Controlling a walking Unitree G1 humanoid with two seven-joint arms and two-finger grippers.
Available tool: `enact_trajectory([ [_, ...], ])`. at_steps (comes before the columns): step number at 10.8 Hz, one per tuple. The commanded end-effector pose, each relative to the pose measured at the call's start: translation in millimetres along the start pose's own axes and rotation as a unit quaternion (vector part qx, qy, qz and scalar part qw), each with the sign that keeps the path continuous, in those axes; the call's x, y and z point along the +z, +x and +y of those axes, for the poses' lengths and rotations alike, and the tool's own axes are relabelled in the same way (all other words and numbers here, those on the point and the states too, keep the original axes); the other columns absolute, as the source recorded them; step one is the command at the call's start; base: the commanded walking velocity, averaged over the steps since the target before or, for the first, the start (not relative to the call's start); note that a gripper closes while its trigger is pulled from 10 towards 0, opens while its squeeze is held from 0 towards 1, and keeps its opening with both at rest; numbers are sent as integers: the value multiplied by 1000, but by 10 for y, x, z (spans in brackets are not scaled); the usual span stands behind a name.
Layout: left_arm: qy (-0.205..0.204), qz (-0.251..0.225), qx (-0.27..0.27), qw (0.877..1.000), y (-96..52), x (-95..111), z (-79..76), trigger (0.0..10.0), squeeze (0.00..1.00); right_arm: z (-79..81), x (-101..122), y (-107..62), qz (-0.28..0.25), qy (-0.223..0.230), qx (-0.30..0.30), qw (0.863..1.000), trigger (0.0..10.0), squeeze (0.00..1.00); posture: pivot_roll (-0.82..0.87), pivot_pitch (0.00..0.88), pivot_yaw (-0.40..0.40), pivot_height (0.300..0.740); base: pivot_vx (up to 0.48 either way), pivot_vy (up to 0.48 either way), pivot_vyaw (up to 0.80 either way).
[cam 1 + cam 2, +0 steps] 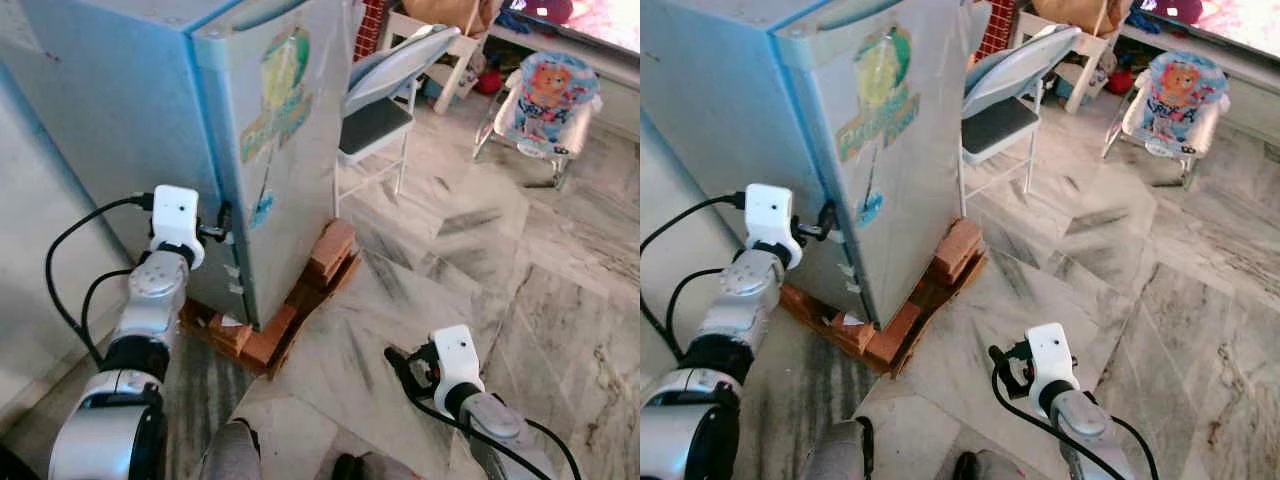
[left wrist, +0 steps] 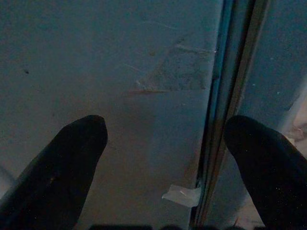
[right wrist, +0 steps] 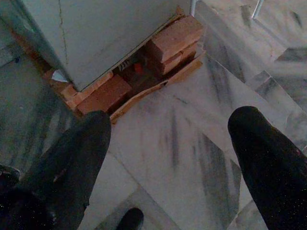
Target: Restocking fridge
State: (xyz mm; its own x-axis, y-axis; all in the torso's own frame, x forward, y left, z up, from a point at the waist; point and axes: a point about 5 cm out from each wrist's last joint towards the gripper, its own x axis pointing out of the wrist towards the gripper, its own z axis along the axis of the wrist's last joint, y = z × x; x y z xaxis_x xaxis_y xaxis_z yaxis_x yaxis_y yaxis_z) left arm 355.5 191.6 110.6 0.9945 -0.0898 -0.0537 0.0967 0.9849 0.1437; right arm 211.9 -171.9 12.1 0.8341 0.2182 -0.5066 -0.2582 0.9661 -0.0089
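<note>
- Grippers first: we have two. Our right gripper point(image 1: 405, 365) hangs low over the marble floor point(image 1: 470, 260), well apart from the fridge; in its wrist view the two black fingers point(image 3: 72, 163) stand wide apart with nothing between them.
- Our left arm is raised and bent at the elbow, bringing the left gripper point(image 1: 222, 222) up to the fridge point(image 1: 150, 120) at the corner where side wall and door meet.
- In the left wrist view its fingers point(image 2: 62, 163) are spread and hold nothing, one before the side wall, the other before the door, with the door seam point(image 2: 220, 120) running between them. We cannot tell whether they touch the fridge.
- One fridge stands just ahead of us, pale blue, door shut, with stickers point(image 1: 280, 90) on the door.
- It rests on red bricks point(image 1: 330, 250); we count several but cannot give an exact number.
- Beyond it stands one folding chair point(image 1: 385, 85).
- Farthest off, one baby bouncer point(image 1: 545, 95) sits on the floor.
</note>
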Motion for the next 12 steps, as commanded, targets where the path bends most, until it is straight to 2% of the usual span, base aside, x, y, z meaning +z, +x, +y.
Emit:
enact_trajectory([
  [1,4,-18,-26,999,65,107,-108,10000,0,-22,-11,-22,5,-1,-7,1000,10000,0,79,143,-81,740,0,0,0],
  [2,-7,-24,-54,998,76,119,-197,10000,0,-20,-14,-19,6,0,-7,1000,10000,0,79,143,-81,740,0,0,0],
  [3,-15,-36,-126,991,69,154,-474,10000,0,-16,-18,-12,8,0,-5,1000,10000,0,83,144,-82,740,0,0,0],
  [4,-26,-49,-213,975,16,206,-857,10000,0,-11,-20,-4,10,-1,-3,1000,10000,0,87,141,-84,740,0,0,0],
  [5,-32,-66,-318,945,-133,286,-1371,10000,0,-3,-16,11,11,-2,-2,1000,10000,0,88,138,-84,740,0,0,0],
  [6,-38,-84,-426,900,-381,376,-1945,10000,0,8,-18,28,13,-5,2,1000,10000,0,86,132,-84,740,0,0,0],
  [7,-38,-83,-425,901,-368,366,-2005,10000,0,13,-18,34,15,-4,3,1000,10000,0,78,129,-84,740,0,0,0],
  [8,-41,-75,-397,914,-269,351,-1887,10000,0,17,-21,27,17,-3,6,1000,10000,0,78,128,-83,740,0,0,0],
  [9,-49,-74,-364,927,-182,394,-1686,10000,0,4,-43,33,19,-1,5,1000,10000,0,80,126,-81,740,0,0,0],
  [10,-51,-72,-342,935,-157,407,-1526,10000,0,5,-51,48,21,-1,6,1000,10000,0,85,123,-79,740,0,0,0],
  [12,-34,-63,-271,960,-154,258,-1120,10000,0,10,-17,66,17,-6,8,1000,10000,0,96,118,-81,740,0,0,0],
])
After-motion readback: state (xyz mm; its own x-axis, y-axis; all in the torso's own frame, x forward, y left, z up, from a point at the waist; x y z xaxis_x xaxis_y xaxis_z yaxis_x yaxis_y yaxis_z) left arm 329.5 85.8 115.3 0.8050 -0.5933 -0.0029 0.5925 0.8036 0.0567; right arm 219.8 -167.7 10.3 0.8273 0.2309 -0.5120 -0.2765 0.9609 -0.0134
